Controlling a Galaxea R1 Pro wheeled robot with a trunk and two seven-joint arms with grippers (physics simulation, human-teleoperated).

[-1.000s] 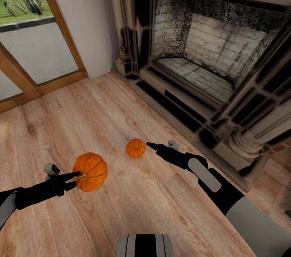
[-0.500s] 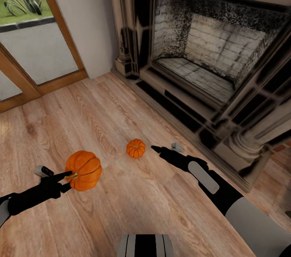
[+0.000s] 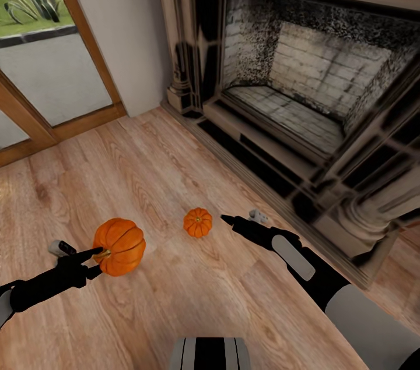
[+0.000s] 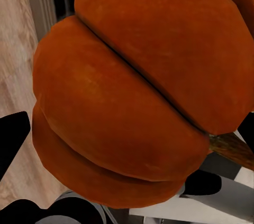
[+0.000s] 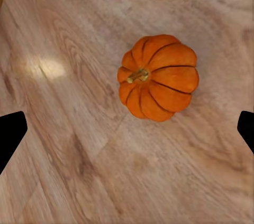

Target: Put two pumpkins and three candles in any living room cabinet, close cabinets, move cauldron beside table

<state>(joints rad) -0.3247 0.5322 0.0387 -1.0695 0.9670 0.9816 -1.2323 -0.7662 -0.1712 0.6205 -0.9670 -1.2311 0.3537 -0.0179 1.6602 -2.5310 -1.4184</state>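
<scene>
A ribbed orange pumpkin [image 3: 119, 246] hangs just above the wood floor at the left, with my left gripper [image 3: 96, 256] shut on its stem side. Seen close up in the left wrist view, this pumpkin [image 4: 137, 92] sits between the black fingertips [image 4: 11, 134]. A smaller-looking second pumpkin [image 3: 198, 222] rests on the floor in front of the fireplace. My right gripper [image 3: 230, 220] hovers just to its right, open. In the right wrist view that pumpkin [image 5: 157, 77] lies ahead of the spread fingers [image 5: 10, 129], apart from them. Candles, cabinet and cauldron are out of view.
A large stone fireplace [image 3: 303, 90] with a raised hearth edge [image 3: 262, 166] runs along the right side. A wood-framed glass door [image 3: 41, 67] stands at the back left, with a pale wall [image 3: 125, 20] between them. Wood floor [image 3: 175, 300] spreads in front of me.
My left gripper has carried its pumpkin slightly leftward. The right gripper has drawn back a little from the floor pumpkin. The whole view has shifted slightly.
</scene>
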